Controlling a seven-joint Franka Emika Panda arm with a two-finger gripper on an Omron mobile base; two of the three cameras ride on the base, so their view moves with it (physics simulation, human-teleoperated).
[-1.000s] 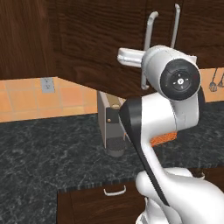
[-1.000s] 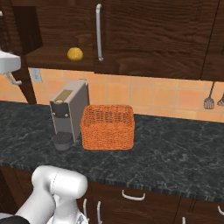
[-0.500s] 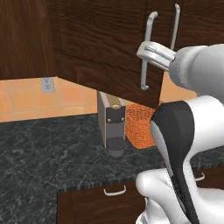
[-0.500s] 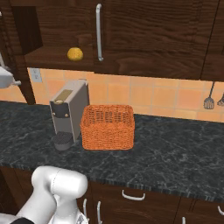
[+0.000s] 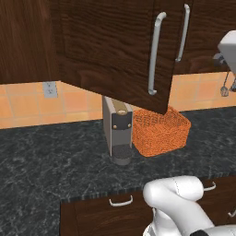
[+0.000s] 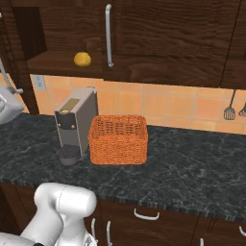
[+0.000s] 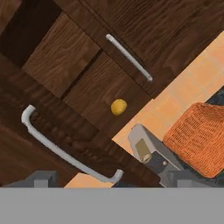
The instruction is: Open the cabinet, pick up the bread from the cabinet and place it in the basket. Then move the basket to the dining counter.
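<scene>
The dark brown wood-grain wall cabinet (image 6: 144,43) hangs above the black speckled stone counter (image 6: 192,163). Its left door (image 5: 115,50), with a long curved silver bar handle (image 5: 154,53), stands swung out towards the robot, so the left compartment is open. In this compartment, on the wooden shelf (image 6: 57,62), lies the small round golden-yellow bread (image 6: 82,59). It lies alone there, near the front edge of the shelf and just left of the closed door's silver handle (image 6: 109,34). In the hand view the bread (image 7: 118,106) shows in the same open space, between the two handles.

Below, on the counter, stands the orange woven mesh rectangular basket (image 6: 118,139). Nothing shows inside it. It sits just right of the grey box-shaped coffee machine (image 6: 76,122), very close to it or touching; I cannot tell which. The basket is under the cabinet, well below the bread.

The gripper (image 7: 105,181) is drawn back from the door, with its fingers spread wide and nothing between them.
</scene>
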